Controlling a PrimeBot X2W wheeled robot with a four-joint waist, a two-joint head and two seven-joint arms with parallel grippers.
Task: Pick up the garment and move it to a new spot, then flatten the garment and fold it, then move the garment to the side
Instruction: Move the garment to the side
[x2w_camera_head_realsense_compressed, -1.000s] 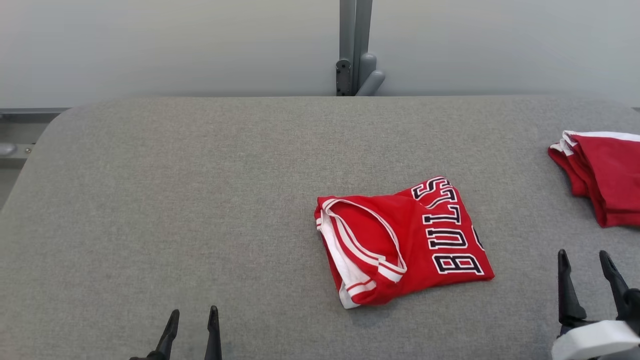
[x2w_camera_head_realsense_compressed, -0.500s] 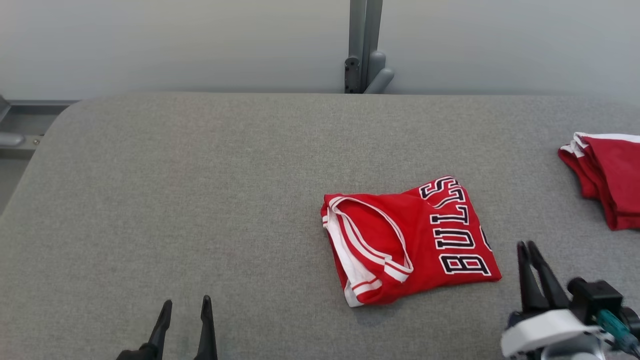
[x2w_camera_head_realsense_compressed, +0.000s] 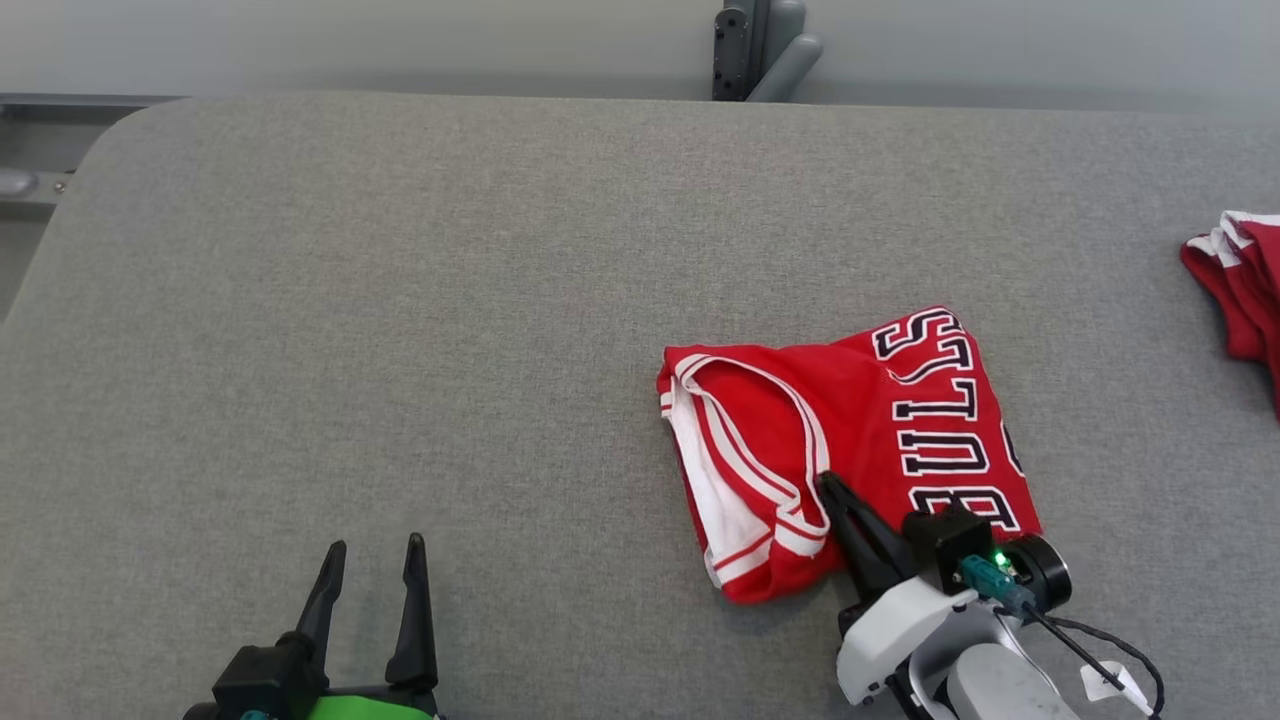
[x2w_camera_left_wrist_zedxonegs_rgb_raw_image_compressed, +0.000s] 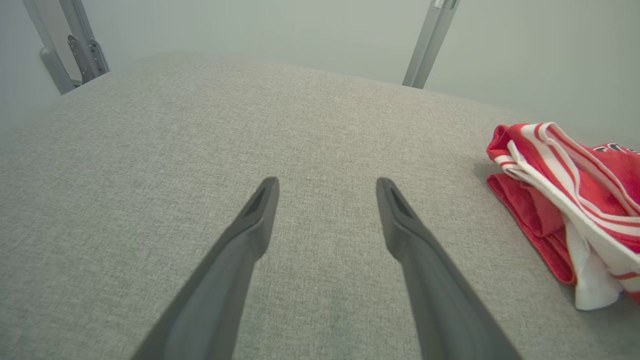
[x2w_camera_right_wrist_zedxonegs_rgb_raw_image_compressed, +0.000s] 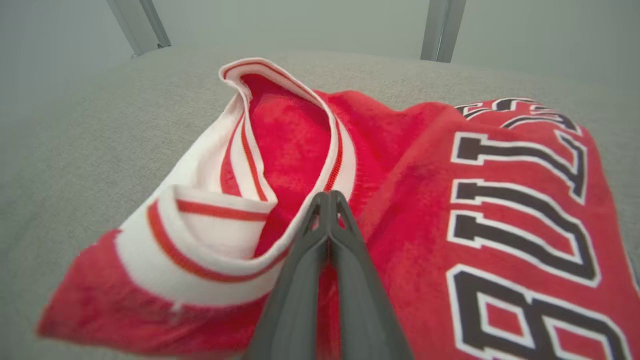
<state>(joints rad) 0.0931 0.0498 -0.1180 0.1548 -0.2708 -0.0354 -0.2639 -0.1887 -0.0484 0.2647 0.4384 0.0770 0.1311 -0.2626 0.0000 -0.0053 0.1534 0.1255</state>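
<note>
Red Bulls jersey (x2w_camera_head_realsense_compressed: 850, 450) sits folded into a soft pad on the grey padded table (x2w_camera_head_realsense_compressed: 400, 300), about four o'clock from its middle. The right gripper (x2w_camera_head_realsense_compressed: 827, 486) comes in over it from six o'clock, fingers pressed together, tips right at the white-and-red striped trim (x2w_camera_head_realsense_compressed: 800, 425). Whether any cloth is nipped, can't tell. It looks a light, limp knit, likely to sag and spill open if lifted by one layer. The best hold is probably the thicker trim band or a folded edge, several layers at once. Left gripper (x2w_camera_head_realsense_compressed: 375, 545) at seven o'clock, fingers apart over bare table. Another red garment (x2w_camera_head_realsense_compressed: 1235, 280) at three o'clock, well apart.

Head overlooks table (x2w_camera_head_realsense_compressed: 400, 300); both low wrist views share garment (x2w_camera_left_wrist_zedxonegs_rgb_raw_image_compressed: 560, 200).
</note>
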